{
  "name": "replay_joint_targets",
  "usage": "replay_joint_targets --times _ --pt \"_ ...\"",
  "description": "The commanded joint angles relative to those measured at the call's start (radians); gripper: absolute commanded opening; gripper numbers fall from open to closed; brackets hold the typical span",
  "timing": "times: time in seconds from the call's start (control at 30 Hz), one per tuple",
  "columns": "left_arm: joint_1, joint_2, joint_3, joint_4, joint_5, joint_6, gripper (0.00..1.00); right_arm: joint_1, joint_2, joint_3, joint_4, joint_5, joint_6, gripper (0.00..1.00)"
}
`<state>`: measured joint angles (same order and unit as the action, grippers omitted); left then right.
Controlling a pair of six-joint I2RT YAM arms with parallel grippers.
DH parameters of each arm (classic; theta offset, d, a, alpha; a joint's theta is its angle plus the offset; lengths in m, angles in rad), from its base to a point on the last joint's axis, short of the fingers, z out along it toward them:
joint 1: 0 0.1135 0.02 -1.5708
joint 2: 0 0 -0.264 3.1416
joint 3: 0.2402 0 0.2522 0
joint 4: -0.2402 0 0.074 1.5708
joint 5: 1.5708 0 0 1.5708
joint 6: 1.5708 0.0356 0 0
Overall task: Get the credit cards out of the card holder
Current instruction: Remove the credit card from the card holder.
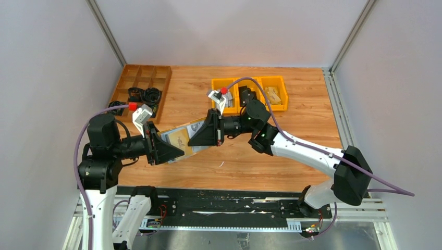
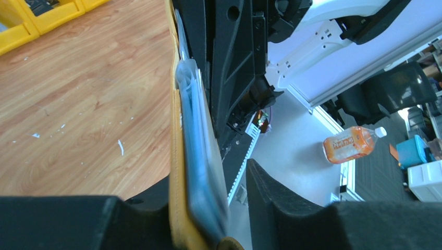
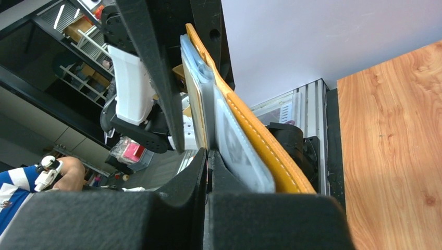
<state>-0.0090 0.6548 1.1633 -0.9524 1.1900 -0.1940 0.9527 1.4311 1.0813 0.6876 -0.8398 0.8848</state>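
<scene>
The mustard-yellow card holder (image 1: 180, 140) hangs open above the table between my two grippers. In the left wrist view its leather edge (image 2: 177, 172) and blue-grey sleeves lie against one finger. A gap shows between the sleeves and the other finger (image 2: 260, 187), so the left gripper (image 2: 203, 177) stands open around it. My right gripper (image 3: 207, 152) is shut on a thin sleeve of the holder. The holder's other sleeves and leather (image 3: 250, 130) lie outside its jaws. In the top view the sleeve (image 1: 197, 126) shows by the right gripper (image 1: 192, 139).
A brown compartment tray (image 1: 140, 83) with black cables stands at the back left. Yellow bins (image 1: 250, 91) holding small parts stand at the back centre. Grey walls close in both sides. An orange bottle (image 2: 352, 143) lies on the floor beyond the table.
</scene>
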Motion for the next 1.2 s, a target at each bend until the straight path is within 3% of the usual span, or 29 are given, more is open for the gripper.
replay_joint_targets --times 0.0,0.23,0.63,0.77,0.93,1.07,1.17 --pt "-0.005 0.010 0.014 -0.007 0.117 -0.015 0.30 -0.037 -0.055 -0.059 0.104 -0.028 0.049 0.00" --pt "-0.005 0.020 0.034 -0.008 0.106 -0.015 0.25 -0.049 -0.116 -0.099 0.040 -0.028 -0.003 0.00" --pt "-0.005 0.019 0.046 -0.007 0.099 -0.015 0.05 -0.049 -0.171 -0.080 -0.139 -0.036 -0.131 0.00" --pt "-0.005 0.017 0.039 -0.009 0.096 -0.015 0.03 -0.046 -0.152 -0.055 -0.108 -0.042 -0.109 0.17" --pt "-0.005 0.014 0.038 -0.008 0.086 -0.018 0.02 -0.021 -0.090 -0.036 0.030 -0.048 -0.016 0.27" --pt "-0.005 0.005 0.028 -0.006 0.079 -0.019 0.02 -0.001 -0.054 -0.019 0.093 -0.052 0.017 0.28" --pt "-0.005 0.000 0.019 -0.008 0.077 -0.017 0.02 0.011 -0.041 -0.009 0.108 -0.056 0.026 0.19"
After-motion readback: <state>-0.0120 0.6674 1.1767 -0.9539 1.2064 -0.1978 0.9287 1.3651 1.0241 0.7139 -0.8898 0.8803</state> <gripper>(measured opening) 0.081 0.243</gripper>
